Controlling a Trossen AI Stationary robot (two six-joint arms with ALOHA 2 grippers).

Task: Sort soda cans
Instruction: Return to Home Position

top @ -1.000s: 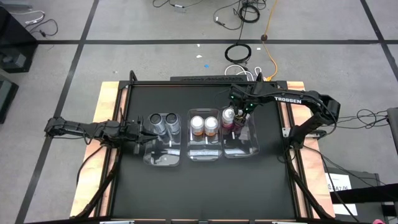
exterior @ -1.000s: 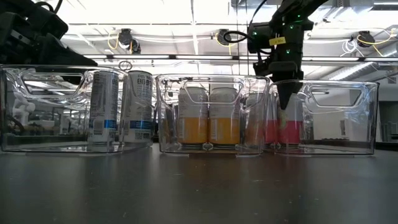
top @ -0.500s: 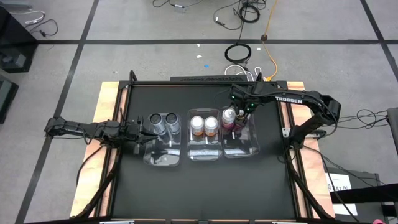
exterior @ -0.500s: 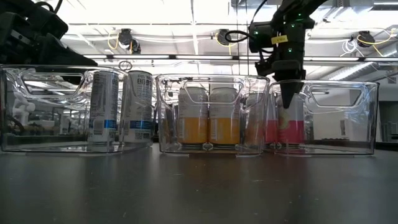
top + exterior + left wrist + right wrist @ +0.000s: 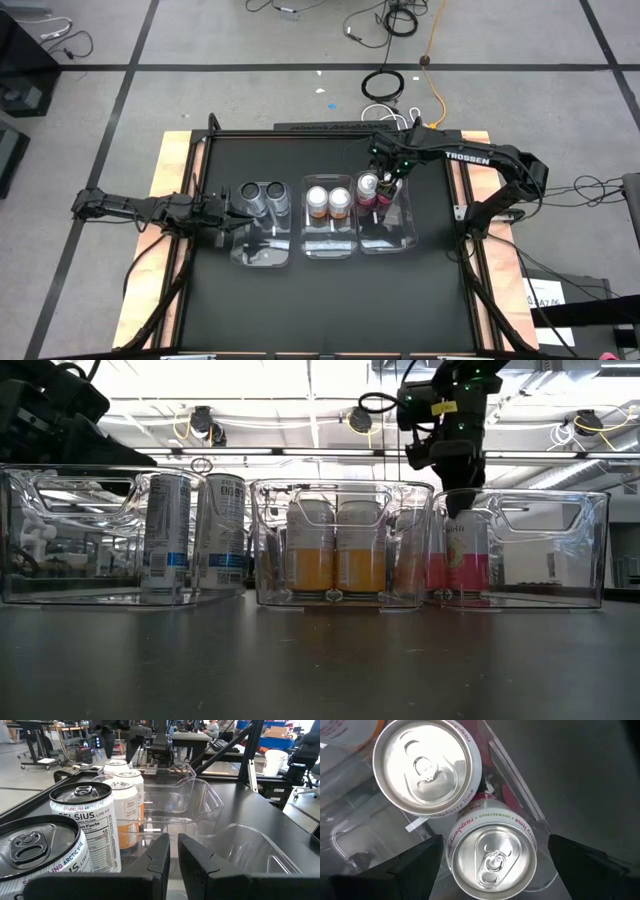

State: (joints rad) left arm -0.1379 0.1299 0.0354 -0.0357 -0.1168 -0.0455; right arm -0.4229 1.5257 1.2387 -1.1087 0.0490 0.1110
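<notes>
The right claw (image 5: 459,508) has risen to the right bin's (image 5: 560,545) rim, wide and empty, leaving both pink soda cans (image 5: 492,857) standing inside. Sorting looks finished. The left claw (image 5: 226,208) waits, narrow, beside the grey cans (image 5: 252,195).

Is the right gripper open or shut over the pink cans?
Open. The right gripper hangs over the right bin; its wrist view shows the fingers spread wide either side of a pink can.
</notes>
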